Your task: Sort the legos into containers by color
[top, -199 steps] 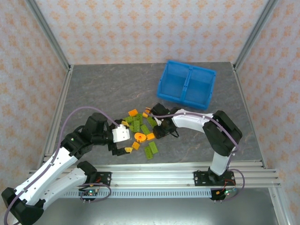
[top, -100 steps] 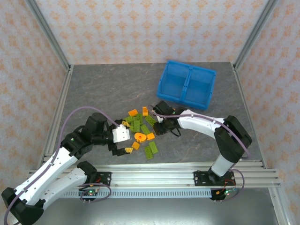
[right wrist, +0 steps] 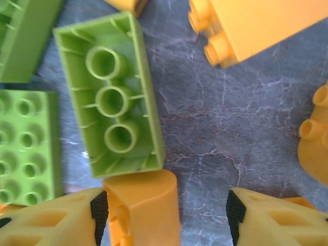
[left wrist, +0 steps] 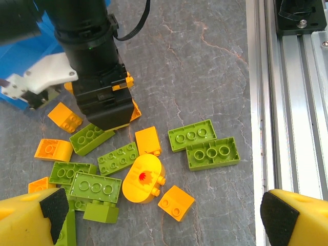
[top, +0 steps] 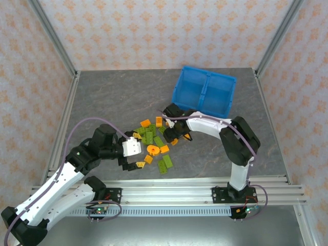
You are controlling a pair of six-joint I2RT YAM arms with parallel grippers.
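— So, left gripper (left wrist: 161, 219)?
— Spread wide, fingertips (left wrist: 31, 218) far apart, nothing between them. Hanging above the near-left side of the legos (top: 154, 142), right over a round orange piece (left wrist: 144, 179) and a small orange brick (left wrist: 176, 203).
— And the right gripper (right wrist: 166, 218)?
— Partly open, down low among the bricks at the far-right side of the pile. From its own wrist camera: an orange brick (right wrist: 144, 205) between the fingers, up against one pad (right wrist: 100, 212), with a clear gap to the other. No grip on it.
— Anything just past the tips?
— A green brick (right wrist: 110, 97) lying hollow side up on the grey table (right wrist: 205, 128). Left of that, another green one, studs up. Off to the right, two more orange pieces, partly cut off by the frame.
— Where does the pile sit overall?
— Mid-table, orange and green mixed in a loose cluster, some touching, some apart. On its near-right edge, a pair of green bricks (left wrist: 212, 154) side by side.
— And the bin (top: 206, 90)?
— Blue, see-through, at the far right of the table, two square compartments split by a middle divider. Near the right gripper, well apart from the left one, and apart from the pile.
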